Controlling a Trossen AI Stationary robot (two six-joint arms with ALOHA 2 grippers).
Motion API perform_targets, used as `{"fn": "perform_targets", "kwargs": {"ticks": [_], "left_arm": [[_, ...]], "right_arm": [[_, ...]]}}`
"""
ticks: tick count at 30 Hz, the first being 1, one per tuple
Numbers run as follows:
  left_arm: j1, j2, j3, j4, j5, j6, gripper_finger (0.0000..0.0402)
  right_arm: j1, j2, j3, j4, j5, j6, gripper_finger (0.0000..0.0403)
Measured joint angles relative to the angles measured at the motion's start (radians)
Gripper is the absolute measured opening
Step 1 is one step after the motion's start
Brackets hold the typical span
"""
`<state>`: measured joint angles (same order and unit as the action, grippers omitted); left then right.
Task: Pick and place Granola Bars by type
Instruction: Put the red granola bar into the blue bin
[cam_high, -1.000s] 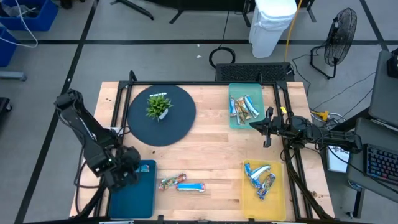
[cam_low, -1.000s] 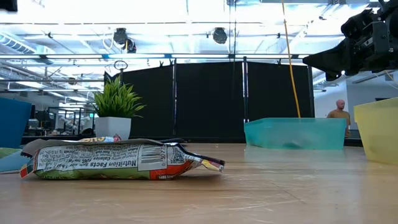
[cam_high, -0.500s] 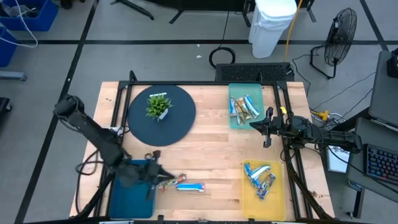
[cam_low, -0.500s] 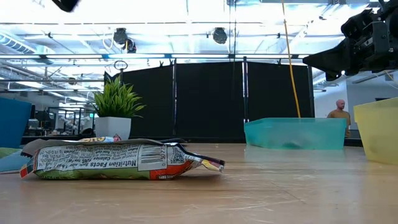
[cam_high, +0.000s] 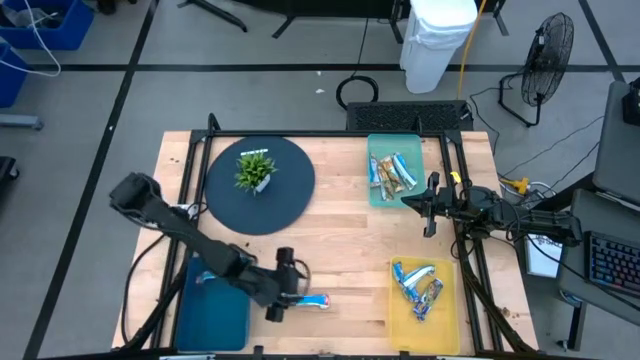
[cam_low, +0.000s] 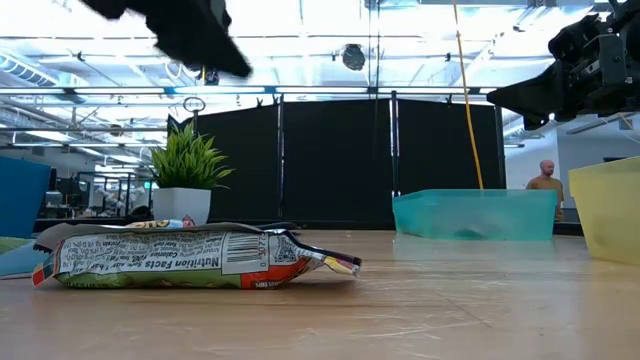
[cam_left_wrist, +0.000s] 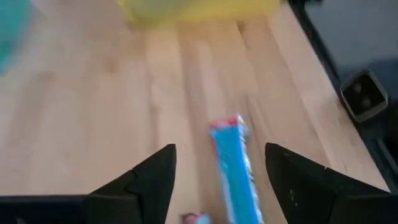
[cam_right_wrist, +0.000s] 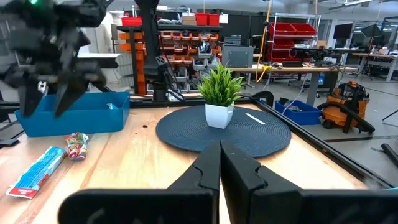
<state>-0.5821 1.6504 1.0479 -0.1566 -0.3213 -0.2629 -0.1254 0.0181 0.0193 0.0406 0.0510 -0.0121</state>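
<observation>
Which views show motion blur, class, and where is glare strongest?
Left wrist view: the table and blue bar are smeared. Low view: the left arm is a dark blurred streak; bright ceiling light washes out the top. High view: evenly lit and sharp.

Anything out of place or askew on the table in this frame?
Two granola bars lie loose on the bare wood, outside any tray: a blue bar and a multicoloured one beside it. The open left tool hovers over them. Otherwise nothing looks spilled or damaged.
</observation>
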Motion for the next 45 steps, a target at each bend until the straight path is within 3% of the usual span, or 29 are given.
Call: {"fn": "perform_targets", "kwargs": {"ticks": [8, 14, 25, 45], "left_arm": [[0.006, 0.209, 0.157, -0.108, 0.111, -0.027, 0.0255], [0.014, 0.291, 0.208, -0.191, 0.116, -0.030, 0.0255], [0.062, 0.310, 0.200, -0.292, 0.217, -0.193, 0.0255], [0.063, 0.310, 0.199, -0.288, 0.218, -0.187, 0.0255]], "right_arm": [[0.000, 0.000, 0.000, 0.000, 0.000, 0.000, 0.0004], [0.000, 0.000, 0.000, 0.000, 0.000, 0.000, 0.0004], [0.000, 0.000, 0.000, 0.000, 0.000, 0.000, 0.0004], [0.000, 0.000, 0.000, 0.000, 0.000, 0.000, 0.0004]]}}
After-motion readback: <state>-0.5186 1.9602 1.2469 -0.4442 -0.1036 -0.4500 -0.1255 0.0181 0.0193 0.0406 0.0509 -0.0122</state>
